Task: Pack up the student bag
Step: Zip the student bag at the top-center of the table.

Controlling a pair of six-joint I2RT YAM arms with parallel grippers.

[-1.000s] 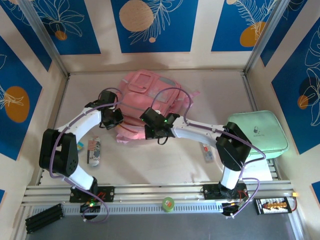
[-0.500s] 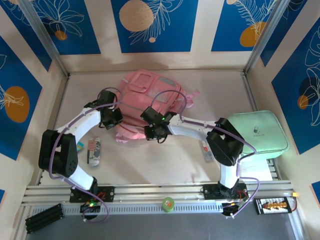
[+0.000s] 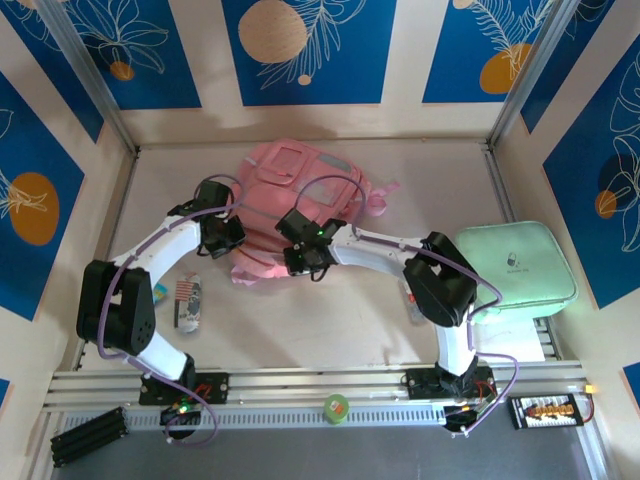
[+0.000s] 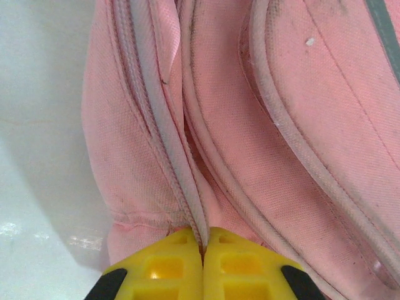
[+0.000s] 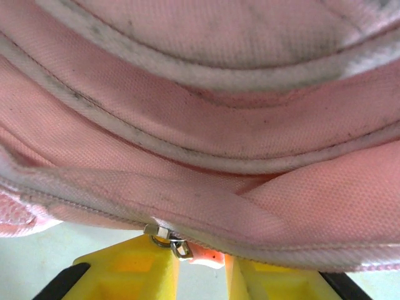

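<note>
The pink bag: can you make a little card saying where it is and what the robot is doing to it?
bag: student bag, lying on the table, far middle
left end effector: shut on a zip seam at the bag's near-left edge
right end effector: slightly open, zip pull at its fingertips
nearby: mint-green case on the right, apart from the bag

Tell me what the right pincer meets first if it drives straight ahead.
The student bag: the right pincer sits at its zip seam, beside the metal zipper pull, so fabric likely blocks it immediately.
</note>
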